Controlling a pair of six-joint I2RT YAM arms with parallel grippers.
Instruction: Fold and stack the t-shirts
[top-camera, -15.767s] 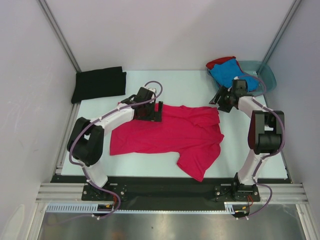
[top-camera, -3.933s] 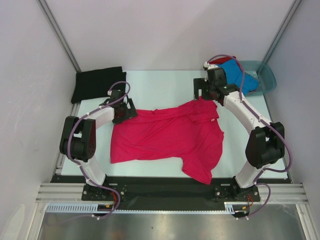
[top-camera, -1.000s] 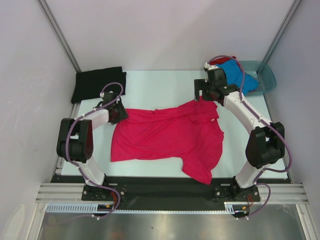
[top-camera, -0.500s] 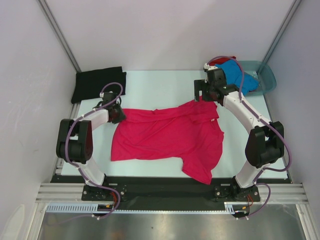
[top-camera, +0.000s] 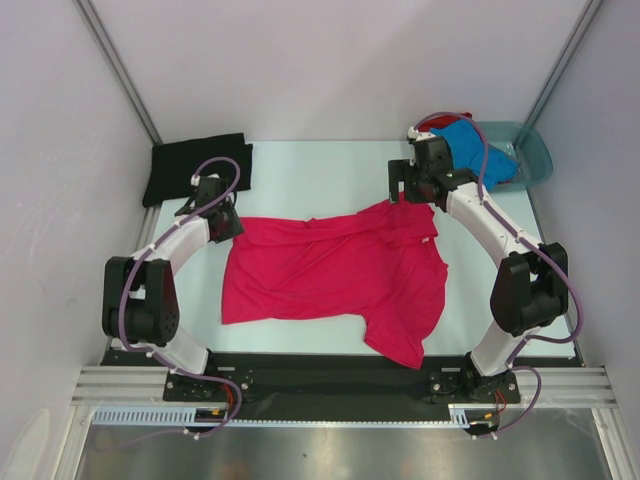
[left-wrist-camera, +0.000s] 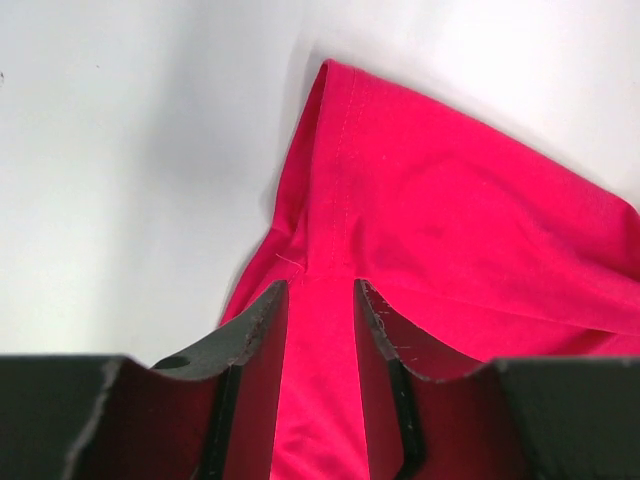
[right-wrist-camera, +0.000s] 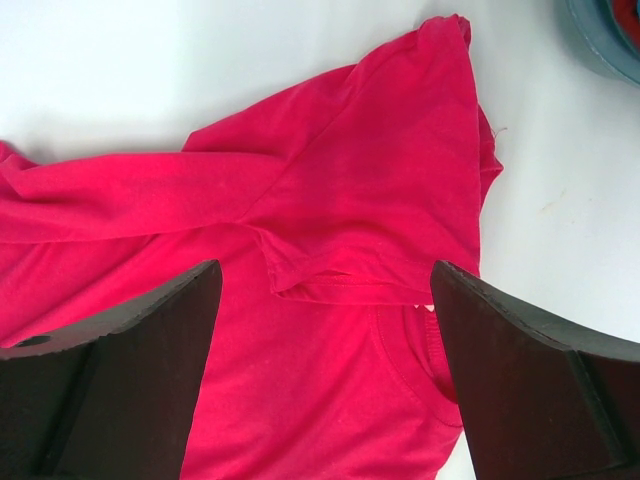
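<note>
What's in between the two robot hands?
A bright magenta-pink cloth t-shirt lies spread between the left gripper and the right gripper, shown in the top view.

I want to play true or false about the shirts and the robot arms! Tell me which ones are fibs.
1. The pink shirt lies spread out on the table. True.
2. The black shirt is in the basin. False: it lies folded at the table's far left corner.
3. The right fingers are wide open over the pink shirt. True.
4. The blue shirt is laid flat on the table. False: it is bunched in the basin with the red shirt.
5. The left fingers have pink cloth between them. False: they are part open above it.
</note>
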